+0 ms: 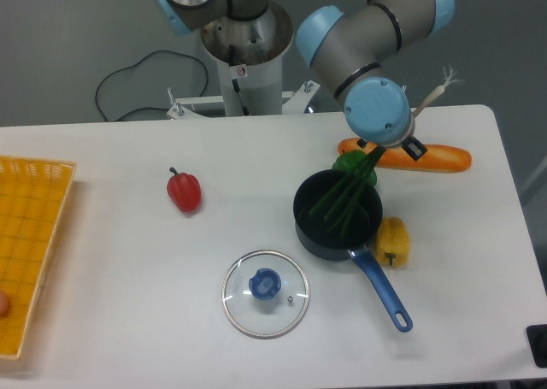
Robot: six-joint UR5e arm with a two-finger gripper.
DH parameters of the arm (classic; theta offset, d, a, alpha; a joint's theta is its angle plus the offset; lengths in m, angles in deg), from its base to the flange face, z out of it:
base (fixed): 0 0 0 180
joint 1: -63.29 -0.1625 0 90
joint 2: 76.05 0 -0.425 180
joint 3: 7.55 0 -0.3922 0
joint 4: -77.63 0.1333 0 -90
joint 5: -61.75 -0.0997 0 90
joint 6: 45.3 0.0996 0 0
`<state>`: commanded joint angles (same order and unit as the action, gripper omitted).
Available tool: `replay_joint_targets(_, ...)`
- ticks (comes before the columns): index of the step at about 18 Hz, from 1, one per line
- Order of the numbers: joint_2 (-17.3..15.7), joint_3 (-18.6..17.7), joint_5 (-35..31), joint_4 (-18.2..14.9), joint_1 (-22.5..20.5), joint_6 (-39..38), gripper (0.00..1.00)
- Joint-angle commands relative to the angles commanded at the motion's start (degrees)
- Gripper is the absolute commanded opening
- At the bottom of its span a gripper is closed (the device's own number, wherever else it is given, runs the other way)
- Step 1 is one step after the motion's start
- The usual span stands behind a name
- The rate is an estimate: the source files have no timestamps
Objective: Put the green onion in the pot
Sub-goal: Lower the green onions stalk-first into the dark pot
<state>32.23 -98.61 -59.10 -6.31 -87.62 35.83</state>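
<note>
Green onion [346,197] is held tilted by the gripper [389,148], fingers clamped mid-stalk; leaf ends sit inside the pot [338,211], bulb sticks up outside. If released now, it may be levered over the rim onto the table [128,261].

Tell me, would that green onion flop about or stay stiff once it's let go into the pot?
The green onion probably stays fairly stiff: its stalks run straight from the end effector into the pot without sagging. It looks longer than the pot is wide, so it would likely lean on the rim, and could tip out.
</note>
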Motion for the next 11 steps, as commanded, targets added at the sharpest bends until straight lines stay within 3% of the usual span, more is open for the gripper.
replay_joint_targets(11,2.02,-0.44,-0.26,0.00,1.32,-1.49,0.22)
